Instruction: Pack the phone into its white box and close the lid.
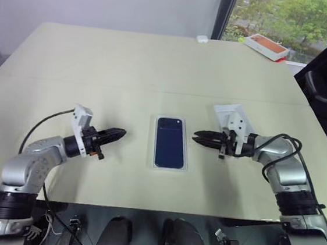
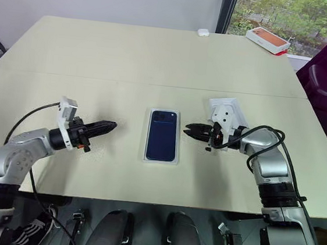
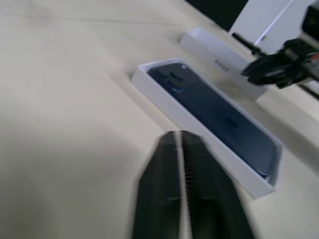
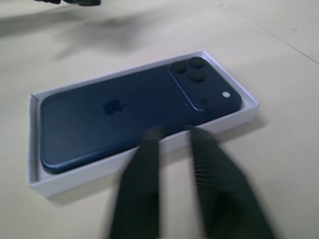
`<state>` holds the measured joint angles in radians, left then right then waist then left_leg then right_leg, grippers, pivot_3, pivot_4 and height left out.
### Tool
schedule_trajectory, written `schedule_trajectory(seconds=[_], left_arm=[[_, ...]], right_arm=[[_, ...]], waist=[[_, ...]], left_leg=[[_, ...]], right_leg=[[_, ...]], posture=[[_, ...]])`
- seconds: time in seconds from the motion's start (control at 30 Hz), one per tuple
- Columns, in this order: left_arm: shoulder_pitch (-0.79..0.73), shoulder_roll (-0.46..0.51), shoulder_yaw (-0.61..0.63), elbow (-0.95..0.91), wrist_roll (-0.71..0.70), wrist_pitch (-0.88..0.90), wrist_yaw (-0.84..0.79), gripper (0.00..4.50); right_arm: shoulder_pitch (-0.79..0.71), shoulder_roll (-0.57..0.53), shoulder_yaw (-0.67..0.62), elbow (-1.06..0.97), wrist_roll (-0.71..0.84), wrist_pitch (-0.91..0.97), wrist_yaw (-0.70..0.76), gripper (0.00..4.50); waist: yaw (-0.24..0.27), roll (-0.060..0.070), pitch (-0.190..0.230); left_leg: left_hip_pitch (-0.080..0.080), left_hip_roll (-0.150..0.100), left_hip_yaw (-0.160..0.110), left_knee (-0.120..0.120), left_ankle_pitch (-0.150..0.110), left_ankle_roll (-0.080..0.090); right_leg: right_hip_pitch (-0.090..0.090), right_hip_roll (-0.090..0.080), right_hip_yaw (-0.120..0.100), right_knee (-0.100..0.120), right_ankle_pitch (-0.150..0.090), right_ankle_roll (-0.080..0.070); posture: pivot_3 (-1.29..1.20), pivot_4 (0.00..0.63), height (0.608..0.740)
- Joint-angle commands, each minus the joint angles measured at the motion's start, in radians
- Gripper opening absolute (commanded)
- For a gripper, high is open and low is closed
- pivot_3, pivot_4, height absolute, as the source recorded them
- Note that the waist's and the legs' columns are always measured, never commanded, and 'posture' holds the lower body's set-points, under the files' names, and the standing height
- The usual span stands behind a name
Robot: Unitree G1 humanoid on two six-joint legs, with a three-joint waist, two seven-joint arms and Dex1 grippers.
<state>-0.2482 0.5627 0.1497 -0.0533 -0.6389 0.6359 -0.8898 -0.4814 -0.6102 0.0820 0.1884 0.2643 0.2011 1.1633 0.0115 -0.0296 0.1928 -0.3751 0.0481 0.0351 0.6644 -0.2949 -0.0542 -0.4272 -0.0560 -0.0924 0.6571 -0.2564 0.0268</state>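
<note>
Hands (image 1: 118,133) flank phone (image 1: 169,142), cameras pointing at it.

A pale beige table (image 1: 128,66) is taking up most of the scene. A flat orange-topped box (image 1: 265,46) is lying at its far right corner, near the window (image 1: 291,19). A small white case (image 1: 202,39) is sitting at the far edge, well apart from the orange-topped box.
</note>
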Motion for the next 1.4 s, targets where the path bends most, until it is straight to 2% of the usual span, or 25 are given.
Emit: schedule_trajectory(seconds=[0.03,0.1,0.23,0.43,0.5,0.57,0.73,1.0,1.23,1.4], left_arm=[[-0.045,-0.016,-0.074,0.059,0.088,-0.04,0.022,0.0],[-0.054,-0.02,-0.162,0.071,0.18,-0.101,0.02,0.0],[-0.118,-0.107,-0.192,0.068,0.16,-0.028,0.069,0.0],[-0.175,-0.149,-0.294,0.132,0.237,-0.012,0.062,0.0],[-0.195,-0.173,-0.287,0.174,0.222,0.031,0.067,0.0],[-0.208,-0.187,-0.291,0.194,0.231,0.003,0.057,0.0],[-0.227,-0.242,-0.35,0.184,0.256,0.004,0.045,0.0],[-0.248,-0.299,-0.348,0.185,0.253,0.022,0.035,0.0],[-0.265,-0.324,-0.369,0.205,0.268,0.01,0.019,0.0],[-0.283,-0.305,-0.35,0.256,0.297,-0.024,0.01,0.0]], right_arm=[[0.011,-0.002,0.026,0.018,-0.052,-0.071,-0.013,0.05],[0.011,0.001,0.054,0.039,-0.103,-0.1,-0.038,0.05],[0.017,0.02,0.066,0.032,-0.125,-0.112,-0.074,0.05],[0.033,0.031,0.074,-0.016,-0.123,-0.087,-0.085,0.05],[0.037,0.03,0.076,-0.021,-0.132,-0.09,-0.093,0.05],[0.045,0.03,0.077,-0.033,-0.13,-0.085,-0.094,0.05],[0.072,0.008,0.062,-0.059,-0.121,-0.077,-0.091,0.05],[0.092,-0.063,0.026,-0.023,-0.12,-0.112,-0.072,0.05],[0.097,-0.096,0.014,-0.001,-0.124,-0.132,-0.06,0.05],[0.102,-0.103,0.01,0.004,-0.108,-0.133,-0.032,0.05]], waist=[[0.0,0.0,0.0],[0.0,0.0,0.0],[0.002,0.0,0.0],[-0.003,0.001,0.0],[0.0,0.001,-0.001],[0.003,0.002,-0.001],[0.004,0.002,-0.001],[0.003,0.002,-0.001],[0.003,0.002,-0.001],[0.003,0.002,-0.001]], left_leg=[[0.0,0.0,0.001,0.0,0.0,0.0],[0.0,0.0,0.002,0.0,0.0,0.0],[0.0,0.0,0.004,0.0,0.0,0.0],[0.0,0.0,0.003,0.001,0.0,0.0],[0.0,0.0,0.003,0.001,0.0,0.0],[0.0,0.0,0.003,0.001,0.0,0.0],[0.0,-0.001,0.002,0.003,0.0,0.0],[0.0,-0.001,0.002,0.003,0.0,0.0],[0.001,-0.001,0.002,0.003,0.0,0.0],[0.001,-0.001,0.002,0.003,0.0,0.0]], right_leg=[[0.0,0.0,0.0,0.0,0.0,0.0],[0.0,0.0,0.0,0.0,0.0,0.0],[0.0,0.0,0.0,0.0,0.0,0.0],[0.0,0.0,0.0,0.0,0.0,0.0],[0.0,0.0,0.0,0.0,0.0,0.0],[0.001,0.0,0.0,0.001,0.0,0.0],[0.003,-0.001,0.0,0.001,0.0,0.0],[0.003,-0.002,-0.001,0.001,0.0,0.0],[0.003,-0.001,-0.001,0.001,0.0,0.0],[0.003,-0.001,-0.001,0.001,0.0,0.0]], posture=[[0.0,0.15,0.74],[0.0,0.15,0.74],[0.0,0.15,0.74],[0.0,0.15,0.74],[0.0,0.15,0.74],[0.0,0.15,0.74],[0.0,0.15,0.74],[0.0,0.15,0.74],[0.0,0.15,0.74],[0.0,0.15,0.74]])
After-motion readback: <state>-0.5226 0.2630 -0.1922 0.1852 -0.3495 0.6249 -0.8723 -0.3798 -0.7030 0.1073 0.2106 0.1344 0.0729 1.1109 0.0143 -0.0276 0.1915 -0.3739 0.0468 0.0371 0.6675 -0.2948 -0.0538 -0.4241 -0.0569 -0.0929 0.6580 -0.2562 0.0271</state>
